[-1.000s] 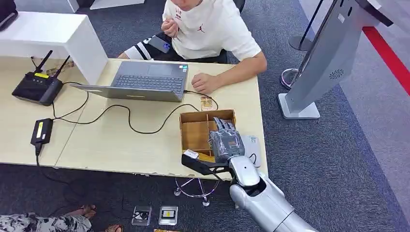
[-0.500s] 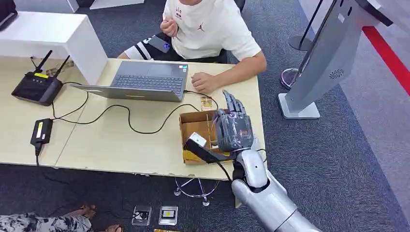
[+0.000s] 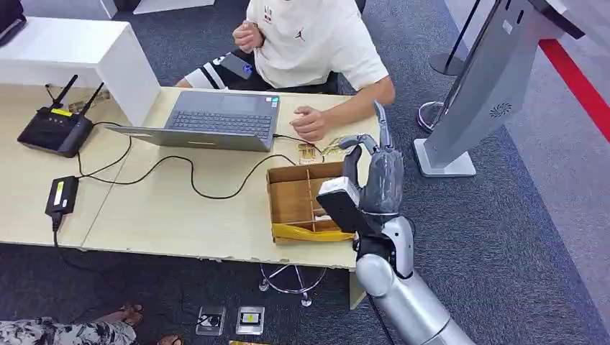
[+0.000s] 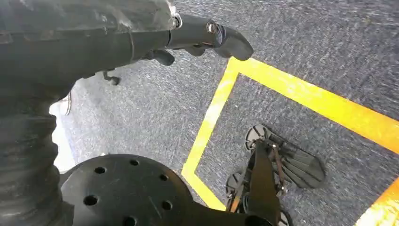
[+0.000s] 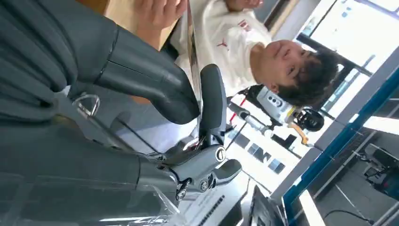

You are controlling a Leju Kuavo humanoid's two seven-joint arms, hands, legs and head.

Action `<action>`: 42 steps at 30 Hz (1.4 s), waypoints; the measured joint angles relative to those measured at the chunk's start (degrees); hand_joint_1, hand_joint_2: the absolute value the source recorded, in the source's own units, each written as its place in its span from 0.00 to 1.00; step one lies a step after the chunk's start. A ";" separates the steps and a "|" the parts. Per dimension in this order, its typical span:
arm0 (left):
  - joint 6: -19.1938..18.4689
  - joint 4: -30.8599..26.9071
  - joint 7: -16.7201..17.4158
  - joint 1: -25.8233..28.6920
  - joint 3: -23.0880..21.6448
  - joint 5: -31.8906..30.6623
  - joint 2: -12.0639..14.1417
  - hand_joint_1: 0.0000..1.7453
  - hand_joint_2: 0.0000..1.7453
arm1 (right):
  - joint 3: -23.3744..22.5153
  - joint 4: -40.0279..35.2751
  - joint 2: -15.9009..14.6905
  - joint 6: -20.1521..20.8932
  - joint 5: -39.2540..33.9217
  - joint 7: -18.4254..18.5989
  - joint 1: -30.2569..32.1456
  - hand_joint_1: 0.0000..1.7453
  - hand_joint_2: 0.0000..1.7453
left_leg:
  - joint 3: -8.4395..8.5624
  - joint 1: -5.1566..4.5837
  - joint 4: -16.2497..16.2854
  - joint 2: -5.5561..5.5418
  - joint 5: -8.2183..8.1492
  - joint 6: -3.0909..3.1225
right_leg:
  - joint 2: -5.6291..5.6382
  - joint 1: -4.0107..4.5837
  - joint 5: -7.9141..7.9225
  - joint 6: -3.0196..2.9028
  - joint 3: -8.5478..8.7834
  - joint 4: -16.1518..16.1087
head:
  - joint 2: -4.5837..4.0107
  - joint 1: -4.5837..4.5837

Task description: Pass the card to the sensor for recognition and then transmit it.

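A: Why is the right hand (image 3: 375, 181) raised above the wooden box (image 3: 291, 203)?

B: It pinches the card (image 5: 192, 56) between thumb and a finger, lifted clear of the box, probably to carry it toward the sensor.

A: Which way does the card point?

B: Edge-on in the right wrist view, its long axis runs away from the palm, toward the seated person (image 3: 313, 43). The left hand (image 4: 207, 37) hangs over the carpet, fingers open, holding nothing.
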 joint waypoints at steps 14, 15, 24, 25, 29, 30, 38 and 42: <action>-3.34 0.00 -1.73 -0.25 -0.04 -0.98 -0.20 0.00 1.00 | 0.13 30.69 9.15 0.18 2.18 5.56 -17.17 1.00 1.00 | -0.05 0.00 0.00 -0.04 0.03 -0.01 | -0.11 0.01 0.01 -0.01 -0.01 0.02 | 0.02 0.00; -3.92 0.00 -1.92 -0.26 -0.04 -0.98 -0.13 0.00 1.00 | 0.13 31.98 9.29 0.17 2.90 6.37 -17.73 1.00 1.00 | -0.06 0.00 0.01 -0.04 0.03 -0.01 | -0.11 0.01 0.01 -0.01 -0.02 0.01 | 0.00 -0.02; -7.15 0.15 -1.57 -0.22 -1.38 -1.44 1.60 0.00 1.00 | 0.15 38.62 8.56 0.26 6.52 12.42 -21.12 1.00 1.00 | -0.12 -0.01 0.02 -0.03 0.02 -0.02 | -0.08 0.00 0.00 -0.01 -0.12 0.00 | 0.00 -0.02; -7.04 0.15 -1.38 -0.21 -1.38 -1.40 1.70 0.00 1.00 | 0.15 38.84 8.44 0.28 6.89 12.55 -21.26 1.00 1.00 | -0.12 -0.01 0.02 -0.03 0.02 -0.02 | -0.08 0.00 0.00 -0.01 -0.12 0.00 | 0.02 -0.02; -6.36 0.15 -0.87 -0.22 -1.38 -1.25 1.75 0.00 1.00 | 0.15 39.58 8.41 0.31 7.68 12.97 -21.46 0.00 1.00 | -0.12 0.00 0.02 -0.03 0.02 -0.02 | -0.07 0.01 0.00 -0.01 -0.12 0.01 | 0.00 0.00; -6.34 0.15 -0.87 -0.22 -1.38 -1.25 1.75 0.00 1.00 | 0.15 39.67 8.41 0.28 7.75 12.99 -21.46 0.00 1.00 | -0.12 0.00 0.02 -0.03 0.02 -0.02 | -0.07 0.01 0.00 -0.01 -0.12 0.01 | 0.00 0.00; -5.44 0.15 -1.95 -0.22 -1.38 -0.52 1.75 0.00 1.00 | 0.15 40.45 8.24 0.00 14.57 15.16 -21.53 0.00 1.00 | -0.09 0.00 0.03 -0.03 0.02 -0.02 | -0.05 0.00 0.01 -0.01 -0.12 0.01 | 0.00 -0.02; -4.96 0.15 -2.25 -0.15 -1.36 0.41 1.68 0.00 1.00 | -1.29 37.49 7.23 -0.13 23.63 13.59 -19.54 0.00 1.00 | -0.04 0.00 0.04 -0.01 0.02 -0.02 | -0.01 0.00 0.01 -0.01 -0.11 0.00 | 0.00 -0.02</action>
